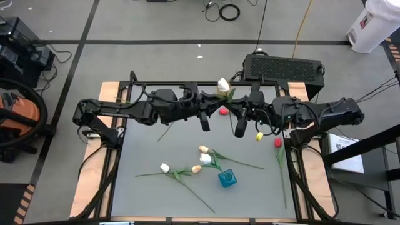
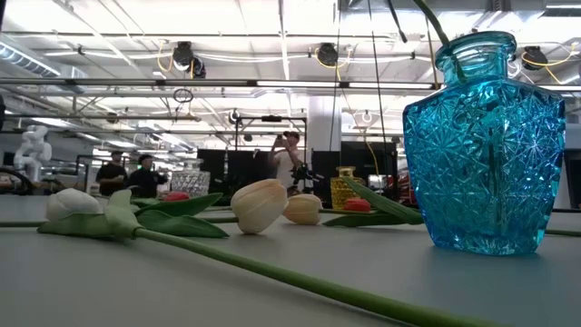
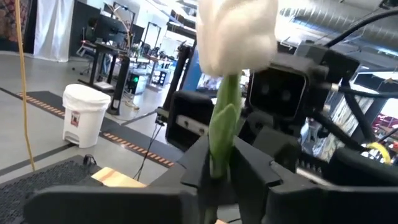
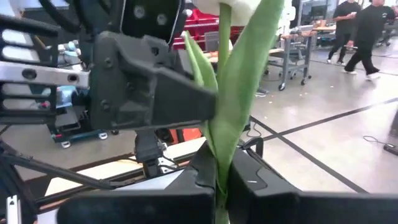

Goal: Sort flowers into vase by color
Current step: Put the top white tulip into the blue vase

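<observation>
Both arms meet high over the counter's far edge! Left tool (image 3: 214, 177) and right tool (image 4: 221, 177) each clamp the white tulip's (image 1: 223, 84) stem. Other tulips (image 1: 187, 169) lie near the blue vase (image 1: 227, 179).

Top camera hangs over the bench (image 1: 144, 187) and looks straight down, far enough back to fit both arms and the floor around them. The low one sits right at surface level looking across into the room, super close to the blue vase (image 2: 484, 145), which the top view also shows near the front edge. Each wrist camera looks out past its own claw, left claw (image 3: 217, 171) and right claw (image 4: 217, 177), both nose-to-nose with the same white flower (image 3: 236, 31) and with the other arm just behind it.
</observation>
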Controlling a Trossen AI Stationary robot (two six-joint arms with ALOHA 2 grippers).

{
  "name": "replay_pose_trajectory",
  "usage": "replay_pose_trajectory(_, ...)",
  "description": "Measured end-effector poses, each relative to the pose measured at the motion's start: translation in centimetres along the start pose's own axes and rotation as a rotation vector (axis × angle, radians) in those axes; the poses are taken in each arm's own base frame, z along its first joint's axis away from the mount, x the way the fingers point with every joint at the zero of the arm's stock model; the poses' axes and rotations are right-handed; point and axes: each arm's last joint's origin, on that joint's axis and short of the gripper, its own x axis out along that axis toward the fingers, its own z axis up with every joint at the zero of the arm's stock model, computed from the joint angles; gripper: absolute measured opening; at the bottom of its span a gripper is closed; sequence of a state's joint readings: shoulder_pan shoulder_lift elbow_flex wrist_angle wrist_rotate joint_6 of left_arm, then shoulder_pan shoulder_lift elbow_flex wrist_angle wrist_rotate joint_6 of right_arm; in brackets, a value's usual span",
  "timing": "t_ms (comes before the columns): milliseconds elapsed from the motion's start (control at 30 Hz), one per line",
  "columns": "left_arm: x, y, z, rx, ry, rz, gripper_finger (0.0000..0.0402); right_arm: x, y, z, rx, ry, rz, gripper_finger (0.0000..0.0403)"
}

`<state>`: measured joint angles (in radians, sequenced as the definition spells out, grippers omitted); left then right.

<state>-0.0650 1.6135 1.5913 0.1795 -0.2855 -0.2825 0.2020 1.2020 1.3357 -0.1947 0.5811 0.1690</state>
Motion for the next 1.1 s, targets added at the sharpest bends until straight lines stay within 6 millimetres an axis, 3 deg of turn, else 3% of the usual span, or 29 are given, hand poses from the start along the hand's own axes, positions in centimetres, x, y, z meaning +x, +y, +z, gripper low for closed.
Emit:
replay_pose_trajectory(233,-0.4,-0.1,-0.4,0.019,0.064,0.024,0.0085,-1.4,-1.0,1.0,-0.003,-0.042,-0.072,0.0000)
replay_pose_trajectory(500,-2.5,0.3,1.0,0.065,0.114,0.149,0.0086,-4.5,-2.8,2.5,0.009,-0.064,-0.087,0.0000)
replay_pose_trajectory(833,-7.4,0.9,3.1,0.186,0.221,0.391,0.0086,-9.8,-5.5,3.1,-0.005,-0.023,-0.049,0.0000)
replay_pose_trajectory(1100,-11.9,1.5,3.3,0.223,0.303,0.645,0.0086,-13.4,-8.1,3.1,0.017,-0.004,-0.049,0.0000)
